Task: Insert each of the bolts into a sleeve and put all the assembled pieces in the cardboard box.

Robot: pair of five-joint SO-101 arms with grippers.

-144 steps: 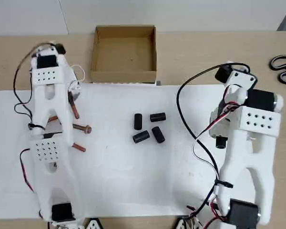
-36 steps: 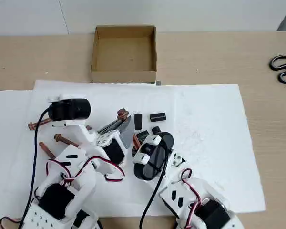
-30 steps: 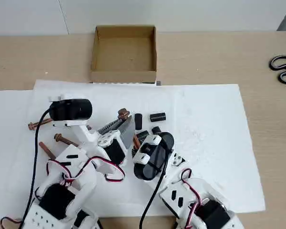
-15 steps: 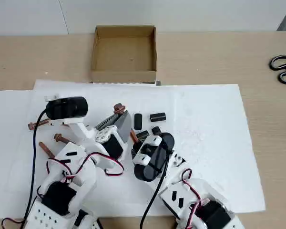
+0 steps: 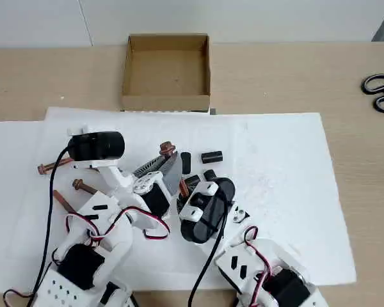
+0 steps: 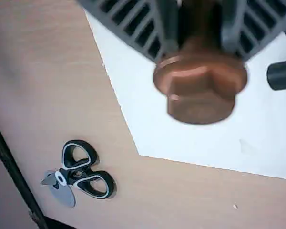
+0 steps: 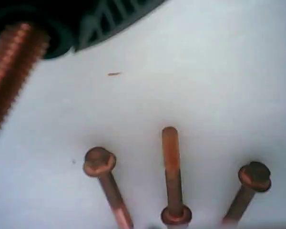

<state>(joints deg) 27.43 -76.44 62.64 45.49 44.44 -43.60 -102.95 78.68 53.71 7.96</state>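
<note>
My left gripper [image 5: 164, 165] is shut on a copper bolt [image 5: 168, 151] over the middle of the white paper, and its head [image 6: 200, 88] sticks out past the grey fingers [image 6: 133, 21]. The bolt's threaded end [image 7: 12, 67] meets a black sleeve [image 7: 57, 40] held in my right gripper [image 5: 191, 187], which is shut on it. Four more black sleeves [image 5: 185, 162] [image 5: 212, 157] [image 5: 209, 174] lie by or just beyond the grippers. Four loose bolts [image 5: 54, 166] [image 5: 86, 187] [image 5: 63, 201] lie on the paper's left side. The open cardboard box [image 5: 166, 101] stands empty at the far edge of the paper.
A white paper sheet [image 5: 275, 166] covers the wooden table. Black-handled scissors [image 5: 381, 89] lie at the far right on bare wood. Both arm bodies and their cables crowd the near middle. The right half of the paper has free room.
Since the earliest frame both arms came from the sides to the middle, and the left took up a bolt. In the last half second the left gripper shifted slightly right, toward the right gripper.
</note>
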